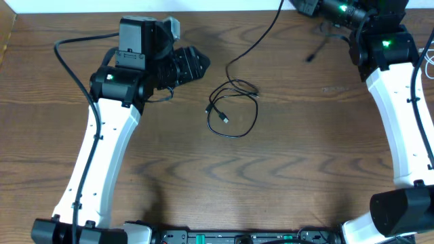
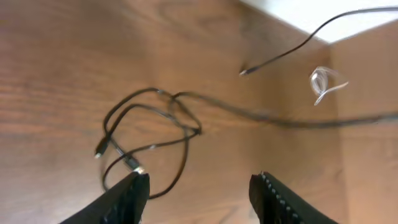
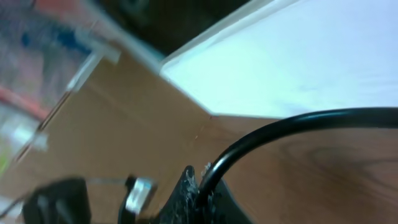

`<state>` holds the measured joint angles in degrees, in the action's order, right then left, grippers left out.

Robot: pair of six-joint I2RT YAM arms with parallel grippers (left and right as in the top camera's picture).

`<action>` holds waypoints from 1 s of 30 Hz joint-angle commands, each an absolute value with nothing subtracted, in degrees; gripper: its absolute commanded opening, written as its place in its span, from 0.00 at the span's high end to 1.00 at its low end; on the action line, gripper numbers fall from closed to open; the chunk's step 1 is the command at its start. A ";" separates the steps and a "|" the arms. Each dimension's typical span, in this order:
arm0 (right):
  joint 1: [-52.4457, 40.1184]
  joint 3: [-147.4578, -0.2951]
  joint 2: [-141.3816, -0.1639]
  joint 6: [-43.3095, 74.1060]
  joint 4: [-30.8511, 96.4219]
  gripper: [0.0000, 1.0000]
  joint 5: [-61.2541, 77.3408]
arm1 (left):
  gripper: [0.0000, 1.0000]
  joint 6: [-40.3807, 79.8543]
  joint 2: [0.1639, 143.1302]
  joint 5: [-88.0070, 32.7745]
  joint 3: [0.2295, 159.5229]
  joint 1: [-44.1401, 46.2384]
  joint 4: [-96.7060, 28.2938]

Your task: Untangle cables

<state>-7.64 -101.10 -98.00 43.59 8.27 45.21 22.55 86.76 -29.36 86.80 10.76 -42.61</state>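
While the left gripper (image 2: 202, 183) hangs released, jaws apart, just beside the small tangle of thin black cords with plug ends (image 1: 234, 87) lying mid-table, the step in hand looks like the right gripper drawing a held cord out of the tangle. The next move calls for keeping the right gripper closed on that strand and drawing it clear without dragging the whole loop. A long black cord (image 1: 261, 41) runs from the tangle toward the right gripper (image 1: 312, 7) at the far edge, and that pincer is clenched; beneath lies a brown wood-grain tabletop (image 1: 203, 176), with a white surface (image 1: 135, 5) beyond it.
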 commanded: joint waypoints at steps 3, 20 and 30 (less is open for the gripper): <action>-6.94 -104.55 -97.71 43.29 8.32 0.99 32.91 | 0.43 15.46 88.25 -28.88 87.20 10.59 -43.68; -12.75 -105.23 -100.12 30.59 12.71 0.99 5.85 | 0.43 15.25 88.38 -28.88 87.20 10.66 -43.66; -16.53 -105.23 -104.60 21.87 2.24 0.99 -24.91 | 0.43 15.25 88.36 -28.91 87.20 10.70 -43.72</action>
